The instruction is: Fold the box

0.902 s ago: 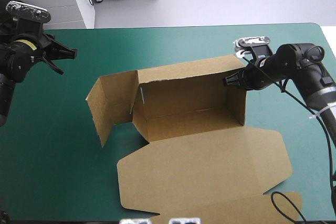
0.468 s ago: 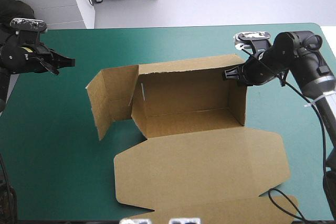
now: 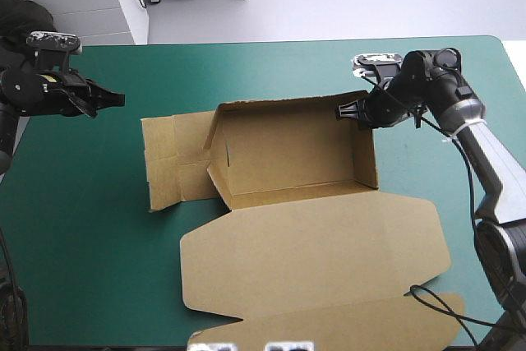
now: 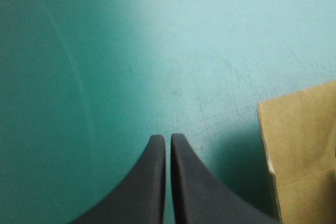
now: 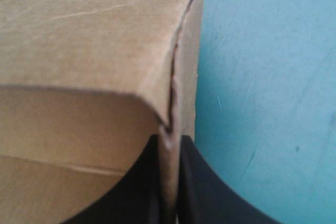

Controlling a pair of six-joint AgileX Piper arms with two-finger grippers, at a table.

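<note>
The brown box [image 3: 296,162] sits mid-table with its far and right walls raised and its wide lid [image 3: 316,256] flat toward the front edge. Its left end flap [image 3: 171,162] lies flat on the cover. My right gripper [image 3: 349,111] is shut on the box's far right corner; in the right wrist view the black fingers [image 5: 169,145] pinch the upright wall edge [image 5: 181,51]. My left gripper [image 3: 117,99] hovers shut over the teal-green cover, left of the flap and apart from it. Its closed tips [image 4: 168,139] point at bare cover, with a box corner [image 4: 304,156] to one side.
The lid's front tab [image 3: 329,326] reaches the table's front edge. Teal-green cover [image 3: 82,228] shows to the left and front left of the box. The table's far edge [image 3: 271,41] runs behind both grippers.
The right gripper has pulled the box's far right corner leftward, shifting the box. The left end flap dropped from upright to flat. The left gripper stayed shut and moved lower.
</note>
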